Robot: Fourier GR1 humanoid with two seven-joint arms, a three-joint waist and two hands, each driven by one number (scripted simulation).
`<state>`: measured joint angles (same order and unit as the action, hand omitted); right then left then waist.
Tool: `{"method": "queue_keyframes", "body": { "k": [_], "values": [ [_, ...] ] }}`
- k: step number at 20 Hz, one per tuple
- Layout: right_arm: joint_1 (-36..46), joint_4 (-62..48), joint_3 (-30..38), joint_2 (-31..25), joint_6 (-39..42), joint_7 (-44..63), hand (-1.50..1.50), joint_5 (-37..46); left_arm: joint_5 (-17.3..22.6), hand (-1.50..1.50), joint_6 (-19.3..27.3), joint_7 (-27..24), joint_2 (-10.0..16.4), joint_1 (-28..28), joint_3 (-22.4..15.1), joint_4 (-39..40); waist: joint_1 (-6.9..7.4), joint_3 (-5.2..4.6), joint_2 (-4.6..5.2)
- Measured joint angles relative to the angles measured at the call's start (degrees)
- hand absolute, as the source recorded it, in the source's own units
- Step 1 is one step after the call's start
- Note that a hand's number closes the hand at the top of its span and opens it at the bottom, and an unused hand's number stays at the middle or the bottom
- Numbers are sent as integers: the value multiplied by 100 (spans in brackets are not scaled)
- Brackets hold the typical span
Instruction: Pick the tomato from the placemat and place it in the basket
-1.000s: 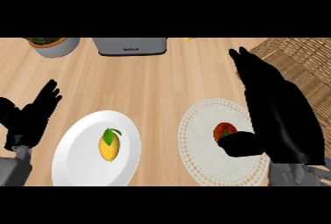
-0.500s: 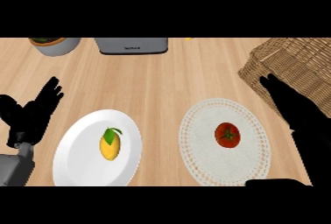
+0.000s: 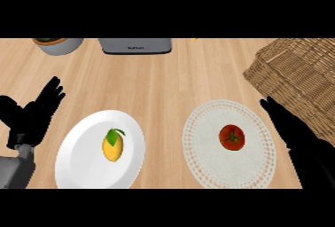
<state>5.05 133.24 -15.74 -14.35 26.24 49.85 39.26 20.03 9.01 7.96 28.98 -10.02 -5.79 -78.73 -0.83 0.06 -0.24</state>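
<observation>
The right hand (image 3: 297, 135) has drawn back toward the lower edge since half a second ago, fingers straight and holding nothing. The tomato (image 3: 231, 136) lies just left of it on the placemat (image 3: 216, 168) — apparently untouched — and the basket (image 3: 301, 75) sits just beyond its fingertips. The left hand (image 3: 33, 117) rests open, well apart.

1 view covers the scene, the head view: it looks steeply down on the wooden counter (image 3: 163, 84) and faces away from the robot, whose side lies at the lower edge. It stands near, so the white plate (image 3: 85, 150) and round placemat (image 3: 222, 170) fill the lower half, while the wicker basket (image 3: 301, 75), grey appliance (image 3: 135, 45) and grey pot (image 3: 59, 46) are cut by the right and upper edges. The view is unmirrored: the left hand (image 3: 33, 117) enters at lower left and the right hand (image 3: 297, 137) at lower right.
</observation>
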Motion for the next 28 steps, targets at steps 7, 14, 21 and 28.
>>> {"method": "queue_keyframes", "body": {
  "k": [7,14,21,28],
  "values": [
    [-718,-847,-360,116,-1893,-1348,-150,1298,-105,0,-30,138,-99,-22,35,-94,54,2,16],
    [-666,-2061,-72,404,-2756,-2175,-150,1394,-325,0,-233,82,-294,-59,192,18,78,-4,25],
    [-517,-3009,67,525,-2767,-2357,-150,1541,-510,0,-439,108,-444,-187,426,202,81,-4,27],
    [-638,-3149,270,523,-2740,-2685,-150,1546,-782,0,-599,209,-630,-43,708,-10,79,-6,22]
  ]
}}
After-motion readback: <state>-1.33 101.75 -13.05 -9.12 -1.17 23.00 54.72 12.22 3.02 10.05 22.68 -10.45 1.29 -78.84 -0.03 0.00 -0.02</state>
